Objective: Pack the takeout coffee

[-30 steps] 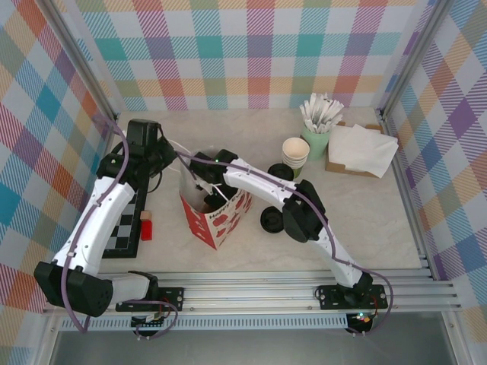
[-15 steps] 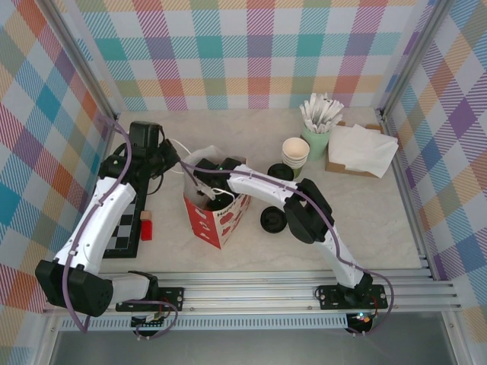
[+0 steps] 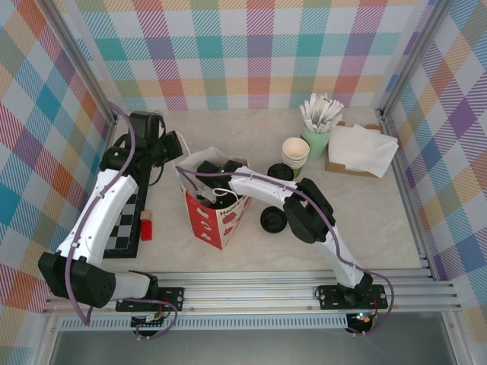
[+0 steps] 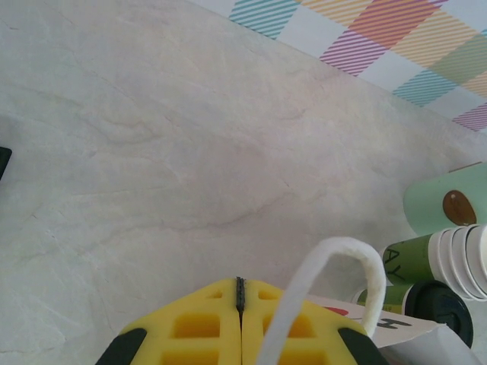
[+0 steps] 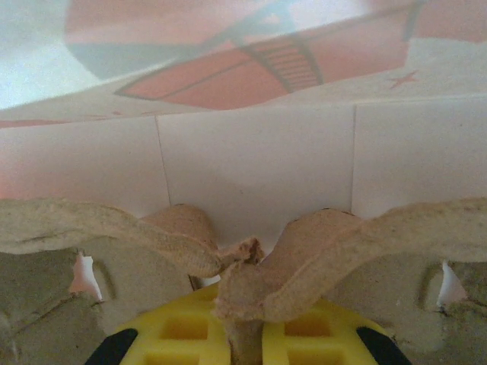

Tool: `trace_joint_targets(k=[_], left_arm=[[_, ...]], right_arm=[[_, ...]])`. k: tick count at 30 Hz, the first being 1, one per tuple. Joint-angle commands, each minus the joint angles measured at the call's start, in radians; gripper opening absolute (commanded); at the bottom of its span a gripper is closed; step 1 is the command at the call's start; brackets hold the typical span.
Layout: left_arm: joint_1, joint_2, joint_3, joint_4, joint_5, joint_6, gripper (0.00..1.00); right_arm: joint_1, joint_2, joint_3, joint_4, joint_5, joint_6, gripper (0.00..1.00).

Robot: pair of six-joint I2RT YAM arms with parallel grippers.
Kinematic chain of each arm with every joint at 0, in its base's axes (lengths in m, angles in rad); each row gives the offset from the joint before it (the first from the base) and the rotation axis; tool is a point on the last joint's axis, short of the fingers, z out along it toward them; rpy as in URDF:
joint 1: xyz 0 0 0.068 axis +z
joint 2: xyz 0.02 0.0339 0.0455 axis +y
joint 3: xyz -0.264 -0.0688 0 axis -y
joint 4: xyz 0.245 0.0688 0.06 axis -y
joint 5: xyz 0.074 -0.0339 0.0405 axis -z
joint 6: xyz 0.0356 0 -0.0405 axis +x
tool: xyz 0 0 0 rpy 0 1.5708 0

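- Reaching over the pale marbled table (image 3: 251,255), my two white arms meet at the red-and-white paper bag (image 3: 215,222), which stands open-mouthed left of centre.
- My left pincer (image 4: 240,293) is pressed closed on the bag's white cord handle. The bag's white cord handle (image 4: 335,262) loops up just beside my yellow fingers.
- My right pincer (image 5: 242,331) is down inside the bag, clamped on the middle ridge of a brown moulded-pulp cup carrier (image 5: 342,243). The bag's white inner wall is close behind it.
- A cardboard box of white napkins (image 3: 359,150) sits at the far right, just beside a mint-green cup of white wrapped sticks (image 3: 319,133).
- A stack of lidless cream-rimmed green paper cups (image 3: 295,152) stands left of that mint cup.
- The takeout coffee (image 4: 436,303), a small green paper cup under a round black plastic lid, stands on the table outside the bag. It is just beside the stack, between it and the bag.
- A loose round black plastic lid (image 3: 272,220) lies flat on the table right of the bag, nearer than the coffee.
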Motion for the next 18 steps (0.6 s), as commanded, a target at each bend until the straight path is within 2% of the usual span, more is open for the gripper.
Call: trace_joint_targets(k=[1, 7, 12, 16, 18], left_arm=[[0.032, 0.004, 0.044, 0.053, -0.009, 0.009, 0.00], [0.034, 0.033, 0.088, 0.066, 0.057, 0.037, 0.00], [0.038, 0.054, 0.115, 0.061, 0.015, 0.036, 0.00], [0.040, 0.059, 0.097, 0.083, 0.028, 0.040, 0.00], [0.040, 0.056, 0.063, 0.115, 0.085, 0.050, 0.00]], right_arm=[[0.009, -0.019, -0.012, -0.075, -0.014, -0.049, 0.07], [0.009, -0.068, -0.011, -0.089, -0.019, -0.061, 0.12], [0.009, -0.077, -0.054, -0.062, -0.026, -0.060, 0.15], [0.009, -0.056, -0.112, -0.005, 0.056, -0.003, 0.16], [0.009, -0.025, -0.116, -0.009, 0.069, 0.019, 0.17]])
